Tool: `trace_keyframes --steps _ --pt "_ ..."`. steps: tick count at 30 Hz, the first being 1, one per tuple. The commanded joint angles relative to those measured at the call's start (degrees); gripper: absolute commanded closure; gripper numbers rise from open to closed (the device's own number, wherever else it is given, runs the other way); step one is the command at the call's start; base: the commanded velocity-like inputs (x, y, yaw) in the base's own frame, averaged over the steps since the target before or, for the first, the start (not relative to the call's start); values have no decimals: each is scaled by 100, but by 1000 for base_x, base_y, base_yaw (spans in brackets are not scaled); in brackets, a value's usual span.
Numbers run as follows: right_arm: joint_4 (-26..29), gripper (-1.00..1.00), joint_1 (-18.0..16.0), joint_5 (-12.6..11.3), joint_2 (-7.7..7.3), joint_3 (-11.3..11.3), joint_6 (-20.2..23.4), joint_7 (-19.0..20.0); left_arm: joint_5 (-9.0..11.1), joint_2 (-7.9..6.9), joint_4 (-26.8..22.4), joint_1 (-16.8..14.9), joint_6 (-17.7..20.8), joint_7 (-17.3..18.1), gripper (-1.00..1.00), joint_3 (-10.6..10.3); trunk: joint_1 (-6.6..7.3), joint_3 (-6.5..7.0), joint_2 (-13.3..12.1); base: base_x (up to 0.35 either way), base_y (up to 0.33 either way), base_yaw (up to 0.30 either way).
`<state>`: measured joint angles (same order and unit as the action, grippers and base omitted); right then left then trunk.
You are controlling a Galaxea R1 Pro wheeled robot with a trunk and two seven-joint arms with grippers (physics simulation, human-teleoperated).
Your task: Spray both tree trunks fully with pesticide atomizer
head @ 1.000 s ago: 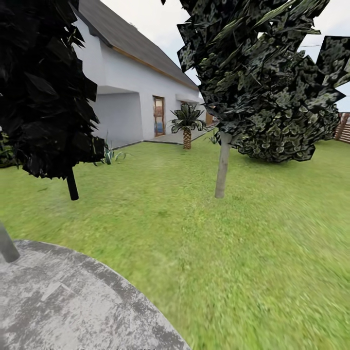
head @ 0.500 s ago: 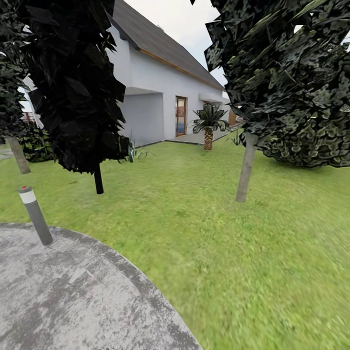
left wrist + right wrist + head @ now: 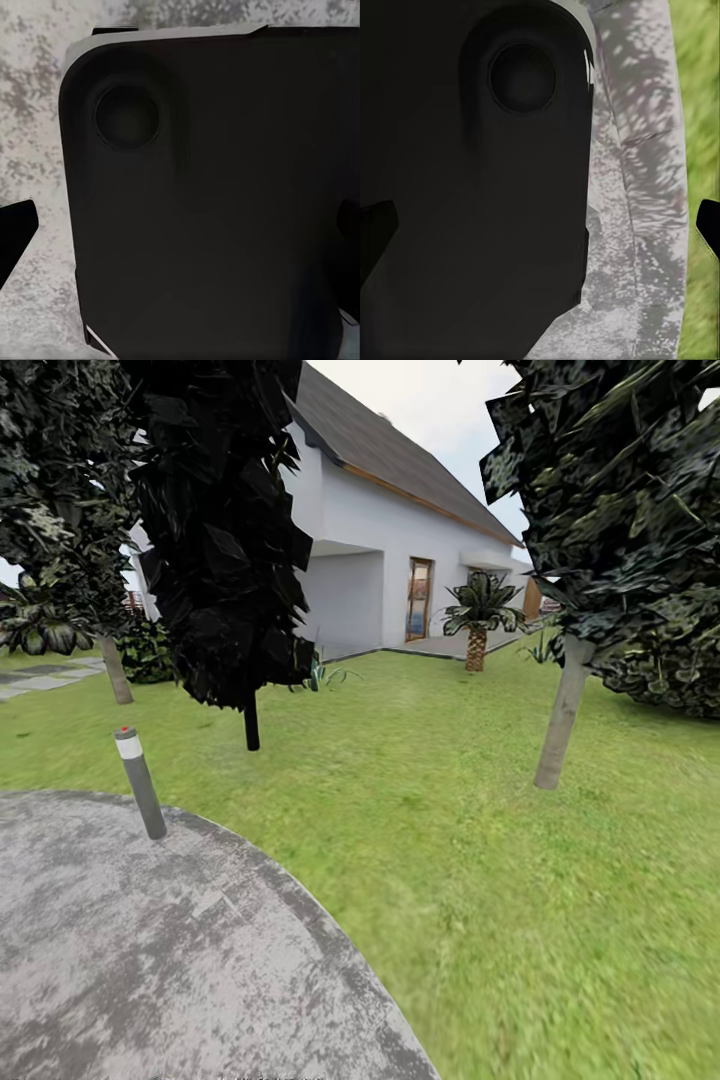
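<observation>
Both wrist views face a dark robot body panel, arms apparently tucked for travel; whether either tool is open or closed cannot be told. Ahead, a grey paved circle fills the lower left, a tree trunk stands centre-right on grass. The atomizer isn't visible yet.
</observation>
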<state>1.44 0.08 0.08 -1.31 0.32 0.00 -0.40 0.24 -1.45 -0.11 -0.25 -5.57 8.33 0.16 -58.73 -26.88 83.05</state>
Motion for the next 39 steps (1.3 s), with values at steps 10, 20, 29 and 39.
trace_keyframes --steps 10,20,29,39 --pt "6 -100 1 1 1 7 0 -4 3 -4 2 -2 -14 16 -100 2 0 -5 2 0 0 300" --pt "6 -100 1 1 1 8 0 -4 3 -4 2 -5 -14 14 -100 2 0 -5 2 0 0 300" --pt "6 -100 1 1 8 11 0 -4 3 -2 2 -3 -14 11 -100 2 0 -5 2 0 0 300" --pt "6 -100 1 1 1 4 0 -6 7 2 2 -3 -14 10 -100 2 0 -5 2 0 0 115"
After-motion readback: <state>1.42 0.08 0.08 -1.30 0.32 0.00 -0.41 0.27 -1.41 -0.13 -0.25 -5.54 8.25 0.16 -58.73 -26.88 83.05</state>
